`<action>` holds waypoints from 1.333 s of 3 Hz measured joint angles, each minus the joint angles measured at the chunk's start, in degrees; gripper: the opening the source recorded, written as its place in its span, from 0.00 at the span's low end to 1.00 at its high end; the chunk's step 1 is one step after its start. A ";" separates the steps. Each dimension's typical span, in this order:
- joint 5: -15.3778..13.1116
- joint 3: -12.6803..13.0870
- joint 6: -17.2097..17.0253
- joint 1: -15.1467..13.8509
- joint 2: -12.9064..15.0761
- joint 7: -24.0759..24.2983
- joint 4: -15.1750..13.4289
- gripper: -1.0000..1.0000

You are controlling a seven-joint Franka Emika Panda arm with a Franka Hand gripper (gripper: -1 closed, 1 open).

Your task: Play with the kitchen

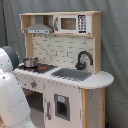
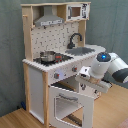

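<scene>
1. The kitchen (image 1: 62, 75) stands on the floor in front of a grey curtain (image 1: 115, 45); in both exterior views it fills most of the picture.
2. On its counter (image 2: 60, 64) I see a small metal pot (image 2: 48, 56) on the stovetop (image 1: 37, 67), then the grey sink (image 1: 71, 74) with the black faucet (image 1: 83, 59) behind it.
3. Above are the hood (image 1: 38, 28) and a toy microwave (image 1: 73, 23), with the pegboard back (image 2: 60, 37) between them and the counter.
4. In the second exterior view the oven door (image 2: 70, 107) is tilted open, its top edge leaning away from the cabinet. In the first exterior view my own white body (image 1: 12, 95) covers this part, so the oven can only partly be seen there.
5. My arm (image 2: 114, 67) comes in from the second exterior view's right, and its far part is cut off by the picture edge.
6. My gripper (image 2: 84, 79) is just in front of the counter's front panel, near the knobs (image 2: 56, 75) and above the open door.
7. The gripper is spread; it blends with the white panel behind it, and I cannot say if it touches a knob.
8. The inside of the oven is dark and hard to make out — I see only a light rack-like shape.
</scene>
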 joint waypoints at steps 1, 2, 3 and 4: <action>-4.17 -2.16 -2.47 2.66 -0.31 4.06 0.30 1.00; -8.50 -3.67 -3.31 4.16 -1.38 7.75 0.90 1.00; -13.07 -4.18 -3.29 4.44 -3.71 12.05 1.32 1.00; -16.38 -4.16 -3.00 4.44 -6.66 16.39 1.32 1.00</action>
